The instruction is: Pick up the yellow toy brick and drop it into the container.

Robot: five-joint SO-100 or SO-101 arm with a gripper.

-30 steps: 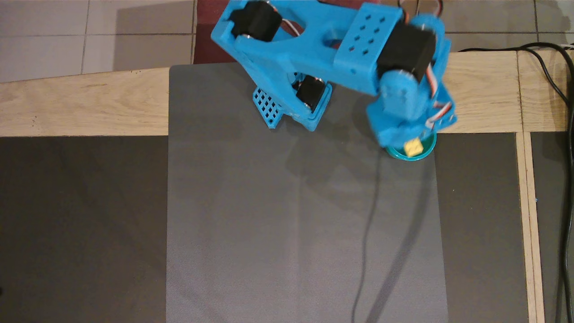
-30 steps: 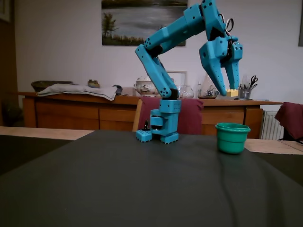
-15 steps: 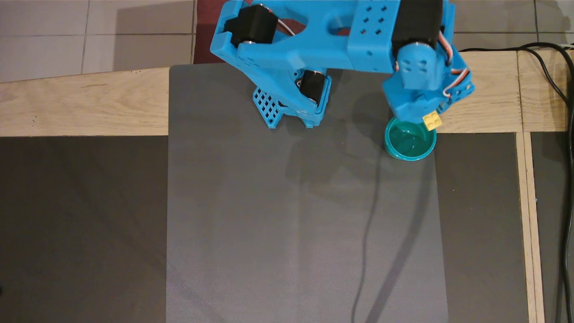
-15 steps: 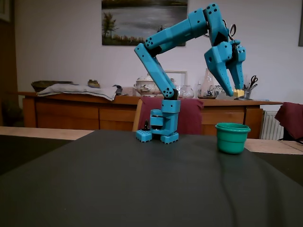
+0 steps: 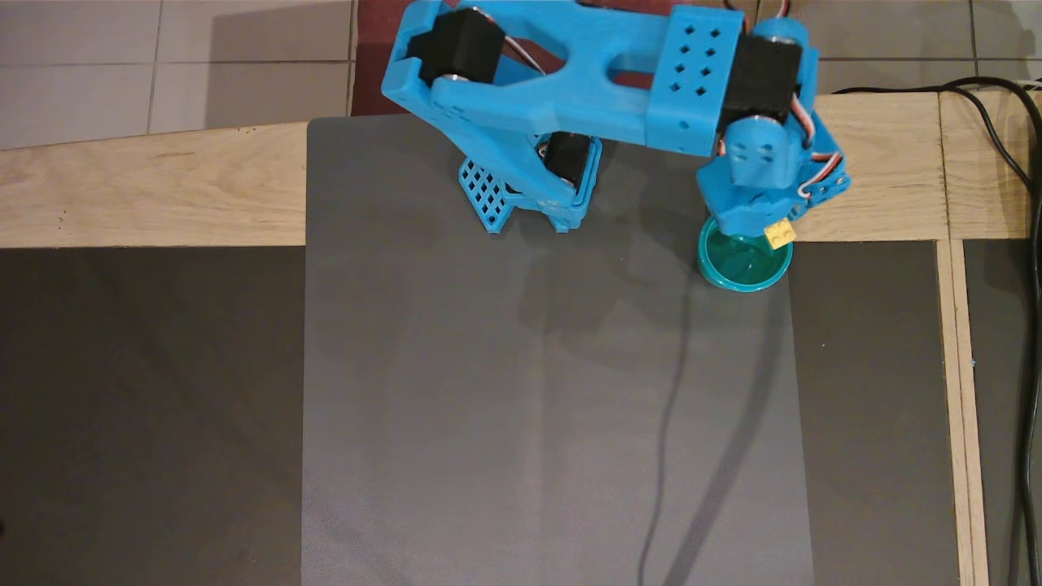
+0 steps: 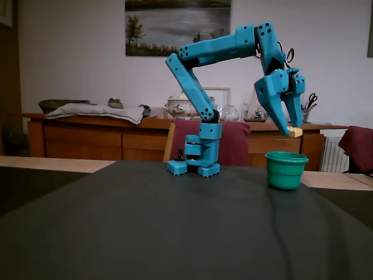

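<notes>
Lower now than 1 second ago, the gripper [image 6: 292, 132] comes down toward the container [image 6: 286, 170]. That green container sits on the gray mat [image 5: 553, 407] on the counter [image 5: 146, 191]. Just above its rim, the gripper pinches the yellow toy brick [image 6: 295, 132].

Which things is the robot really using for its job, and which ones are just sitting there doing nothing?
Part of the job:
- yellow toy brick, held in the gripper
- teal cup, just below the brick

Just lying about:
- grey mat
- black cables at the table's edge
- scissors in a pot on the sideboard behind
- painting on the wall
</notes>
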